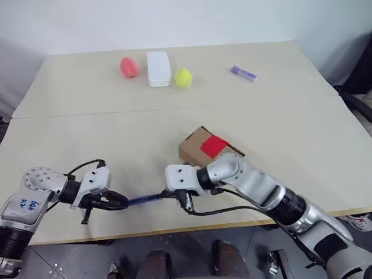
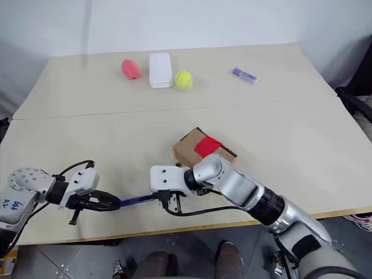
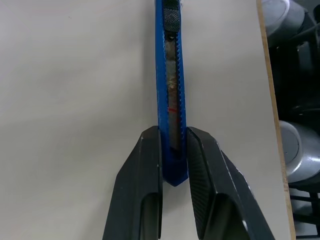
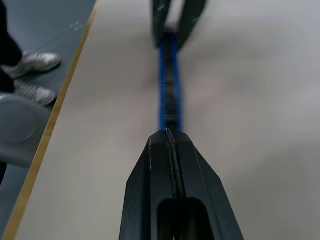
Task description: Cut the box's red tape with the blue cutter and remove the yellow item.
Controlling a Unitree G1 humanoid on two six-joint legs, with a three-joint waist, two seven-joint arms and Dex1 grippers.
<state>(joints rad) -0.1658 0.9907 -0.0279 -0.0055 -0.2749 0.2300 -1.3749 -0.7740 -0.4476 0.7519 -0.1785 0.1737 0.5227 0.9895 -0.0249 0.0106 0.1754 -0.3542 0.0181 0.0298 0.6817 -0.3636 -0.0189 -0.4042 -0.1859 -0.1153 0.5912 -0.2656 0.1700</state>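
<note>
The pale wooden table point(image 1: 279, 133) carries everything, its 2 boards meeting at a seam that runs across the middle. At the far side sit 4 stray things in a loose row: a white rounded plastic case point(image 1: 158, 68), with a pink-red egg-shaped object point(image 1: 128, 67) just beside it on one side and a yellow-green tennis ball point(image 1: 183, 78) just beside it on the other, and a short purple marker point(image 1: 244, 73) well apart toward the right. None of them lies between the arms and the box.

The box point(image 1: 195, 146), a small brown cardboard carton, rests a little in front of the table's seam, tilted cornerwise to the table, flaps down. The red tape point(image 1: 214, 146), a roughly square bright patch, lies across its top seam. What is inside cannot be seen. The right arm's wrist crosses just in front of the box and hides its near lower corner.

The blue cutter point(image 3: 170, 90), slim with a ribbed dark slider along its middle, hangs level just above the table's front strip, between the 2 grippers. The left gripper point(image 3: 173, 150) pinches 1 end, its fingers point(image 3: 145, 170) narrow on either side of the blue body. The right gripper point(image 4: 168, 137) has its fingers pressed together at the other end of the cutter; whether they actually clamp it cannot be told.
</note>
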